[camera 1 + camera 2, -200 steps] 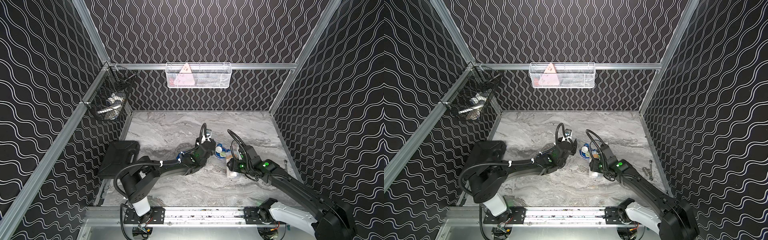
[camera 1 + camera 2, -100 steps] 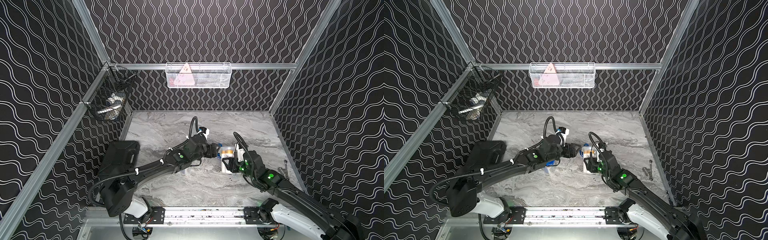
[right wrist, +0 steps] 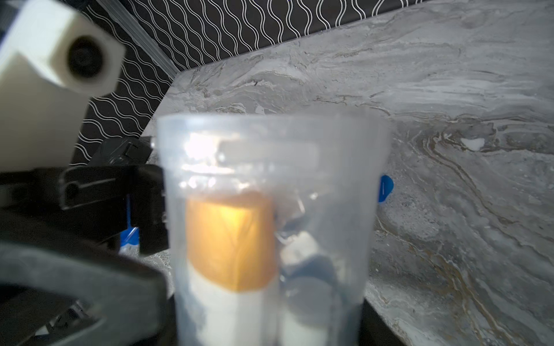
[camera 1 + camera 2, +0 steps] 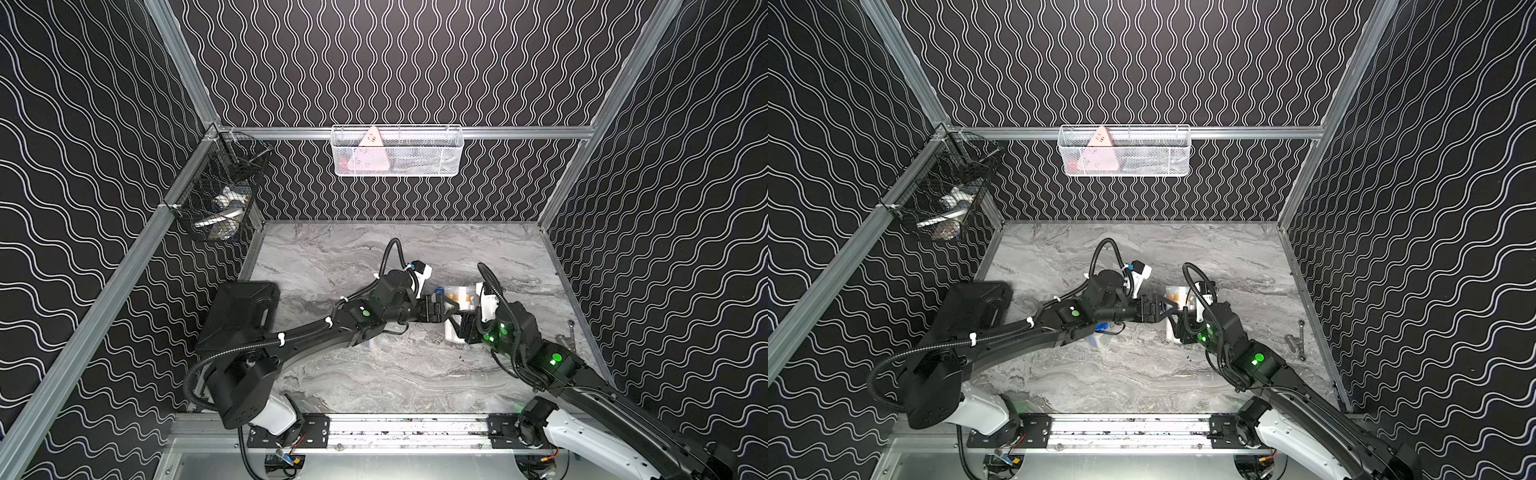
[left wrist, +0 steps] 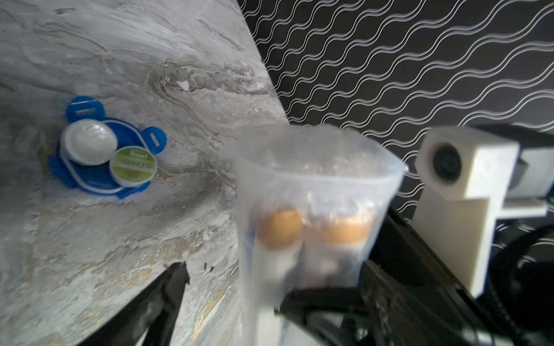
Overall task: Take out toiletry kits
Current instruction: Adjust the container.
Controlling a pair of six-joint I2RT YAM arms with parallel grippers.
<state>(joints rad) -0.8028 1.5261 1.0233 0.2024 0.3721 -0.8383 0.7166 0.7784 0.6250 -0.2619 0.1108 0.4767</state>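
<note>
A lidless clear toiletry kit cup (image 3: 269, 224) with amber-and-white bottles stands upright in my right gripper (image 3: 269, 329), which is shut on its lower part. In both top views this cup (image 4: 459, 296) (image 4: 1177, 296) is right of centre, held above the table. My left gripper (image 5: 236, 287) (image 4: 449, 308) is open wide right beside the cup. One of its fingers (image 5: 168, 287) is clear of the cup and the other is against the cup's wall. A blue lobed lid (image 5: 99, 176) lies on the table with two small round tubs on it. A second kit (image 4: 1100, 337) peeks out under my left arm.
A black hard case (image 4: 241, 311) lies at the left edge of the marble table (image 4: 374, 386). A black wire basket (image 4: 216, 199) hangs on the left wall and a white wire basket (image 4: 397, 151) on the back rail. Small metal tools (image 4: 1298, 340) lie near the right wall.
My left arm has stretched out to the right toward the held cup and its jaws have opened wide. My right gripper has carried the cup up and slightly back.
</note>
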